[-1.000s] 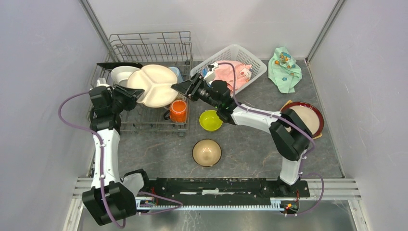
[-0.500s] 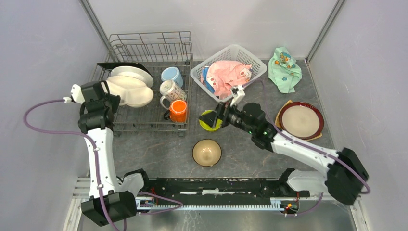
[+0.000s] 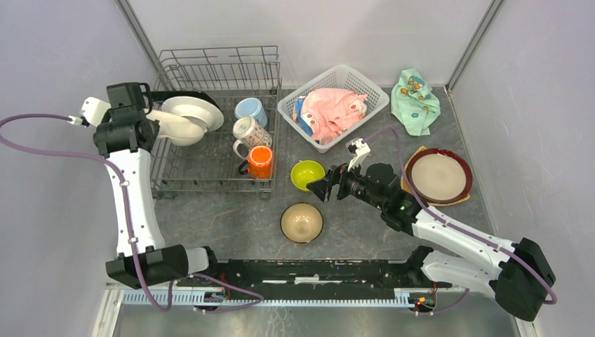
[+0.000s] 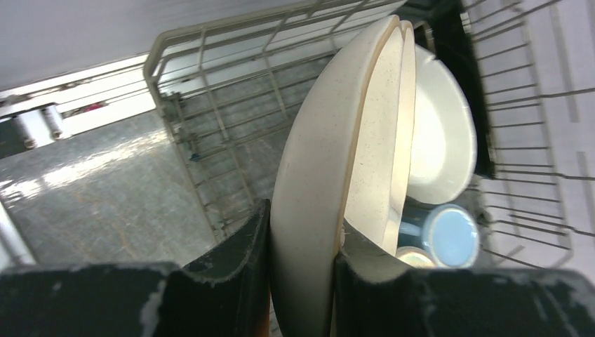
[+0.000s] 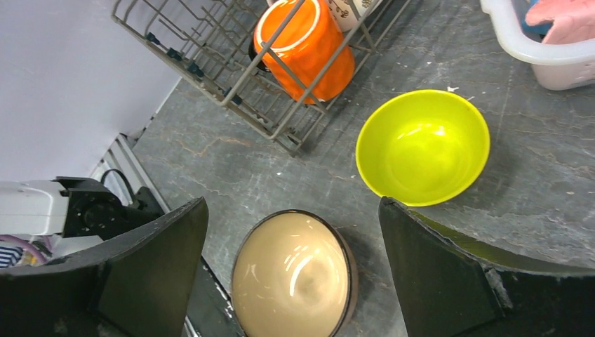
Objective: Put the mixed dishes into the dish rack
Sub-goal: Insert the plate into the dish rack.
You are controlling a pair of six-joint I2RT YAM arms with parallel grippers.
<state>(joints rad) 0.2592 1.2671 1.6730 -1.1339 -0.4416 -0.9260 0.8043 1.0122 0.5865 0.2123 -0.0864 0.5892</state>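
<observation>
The grey wire dish rack (image 3: 210, 70) stands at the back left. My left gripper (image 3: 151, 125) (image 4: 302, 260) is shut on the rim of the cream divided plate (image 3: 177, 125) (image 4: 330, 175), which stands on edge in the rack against a white plate (image 3: 200, 109) (image 4: 438, 133). A dark square plate (image 3: 175, 94) stands behind them. Light-blue (image 3: 250, 110), white patterned (image 3: 249, 131) and orange (image 3: 260, 161) (image 5: 305, 45) mugs lie in the rack. My right gripper (image 3: 317, 188) (image 5: 291, 203) hangs open and empty above the table, between the lime-green bowl (image 3: 307, 175) (image 5: 422, 146) and the tan bowl (image 3: 302, 222) (image 5: 295, 277).
A red-rimmed plate (image 3: 438, 174) lies on the table at the right. The white lattice basket (image 3: 372, 88) with a pink cloth (image 3: 333, 109) sits behind the bowls. A mint-green cloth (image 3: 415, 91) lies at the back right. Grey walls close in both sides.
The right gripper let go of the cream plate, opened wide and swung back over the bowls. The left arm tipped the plate onto its edge at the rack's left.
</observation>
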